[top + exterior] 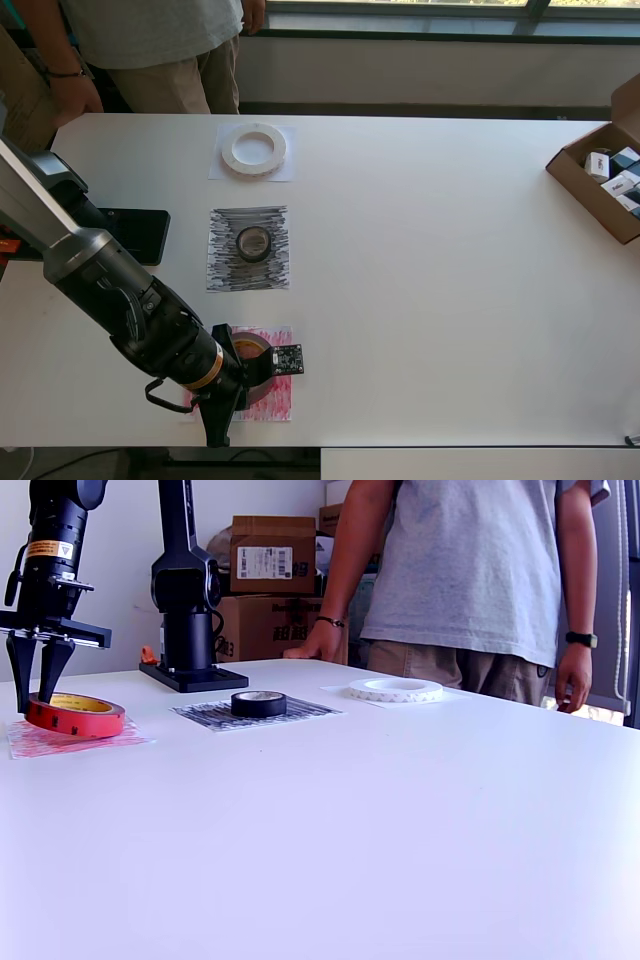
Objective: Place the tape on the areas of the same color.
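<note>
The white surface (450,300) carries all task items and is seen from above and from the side. The Piper arm (110,290) is extended from its black base plate (135,235) toward the near edge in the overhead view, so that the tool (38,670) hangs above the red sheet. A person (470,570) is stood behind the surface, with 1 hand resting at its far edge. A cardboard box (600,190) of small packaged items is kept at the overhead view's right, well apart from the work zone, and is not judged part of the sorting. 3 paper sheets are laid in a row: the white sheet (285,170), the black-grey sheet (225,275) and the red sheet (275,405). Each sheet is wider than its roll, which is judged to allow some placement tolerance. The white ring (254,149) is seated on the white sheet, and the black-grey roll (253,243) is seated on the black-grey sheet. The red roll (75,715) is held tilted on the red sheet, at the exterior view's left. The tool's 2 fingers are spread narrowly and straddle the roll's wall, 1 inside the yellowish core and 1 outside; the wall is still clamped. All 3 rolls are judged matched by colour, so only release and withdrawal remain.
</note>
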